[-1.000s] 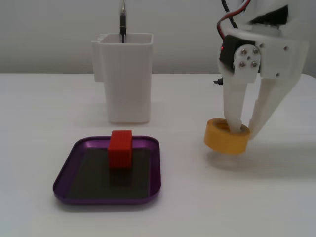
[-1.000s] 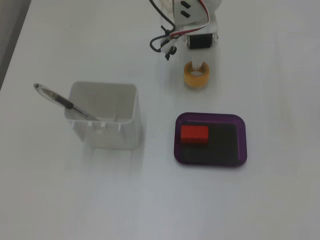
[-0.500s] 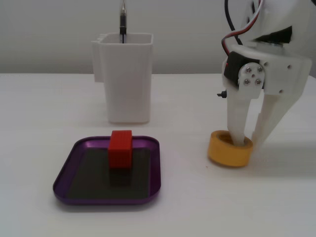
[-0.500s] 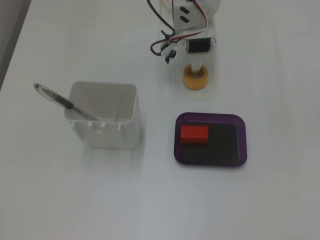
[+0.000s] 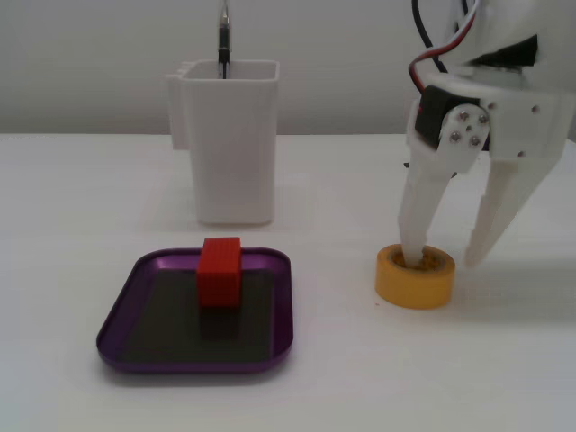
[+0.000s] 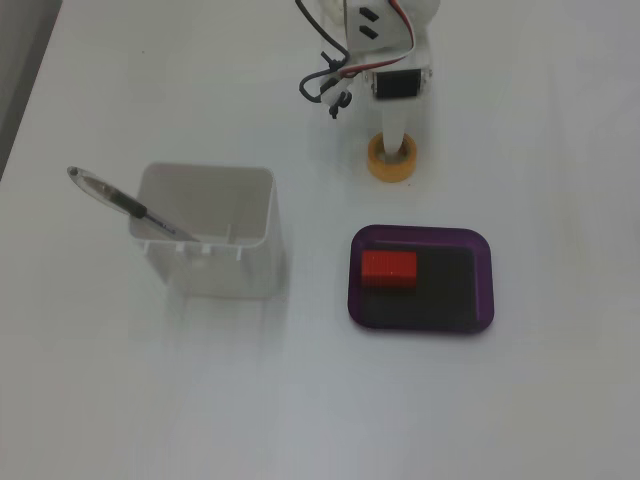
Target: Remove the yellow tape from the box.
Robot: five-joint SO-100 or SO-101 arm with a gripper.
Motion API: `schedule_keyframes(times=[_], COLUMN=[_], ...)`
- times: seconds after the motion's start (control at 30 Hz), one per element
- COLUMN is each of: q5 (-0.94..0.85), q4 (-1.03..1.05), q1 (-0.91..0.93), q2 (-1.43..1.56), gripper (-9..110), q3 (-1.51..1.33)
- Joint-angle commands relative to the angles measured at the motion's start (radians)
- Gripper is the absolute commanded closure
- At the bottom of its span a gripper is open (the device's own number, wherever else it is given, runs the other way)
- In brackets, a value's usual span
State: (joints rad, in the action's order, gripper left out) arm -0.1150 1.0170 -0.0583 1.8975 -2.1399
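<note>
A: One roll to log. Yellow tape lies flat on the surface, hollow centre facing up, axis vertical. It is outside the box, off to the box's right in the front fixed view and well apart from its rim.

B: End effector?

A: End effector hangs directly over the roll, pointing down. One finger reaches into the hollow centre; the other finger stands outside the roll on the right, apart from its wall. Jaws spread, gripping nothing that I can see. Whether the inner fingertip touches the tape's inner wall I cannot tell.

B: The high view agrees?

A: Yes. The tape sits just below the arm, one finger dropping into the ring, box further down the picture, with bare surface between the two.

B: So the relation that matters?

A: Tape is straight under the end effector, not to one side. My judgement: the removal looks done, and leaving calls for a straight lift so the inner finger clears the ring without dragging it.

B: Room around it?

A: Plenty. Red block sits inside the box. White container with a pen stands behind the box, well left of the tape. Surface is flat, white and plain.
</note>
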Motion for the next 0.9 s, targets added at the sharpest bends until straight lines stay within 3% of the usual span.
schedule_keyframes(times=[0.0, 0.53, 0.87], q5=[0.006, -0.005, -0.008], q4=[0.087, 0.531, 0.535], q1=[-0.005, -0.02, -0.002], q2=[0.046, 0.066, 0.506], gripper=[87, 87, 87], q3=[0.109, 0.514, 0.388])
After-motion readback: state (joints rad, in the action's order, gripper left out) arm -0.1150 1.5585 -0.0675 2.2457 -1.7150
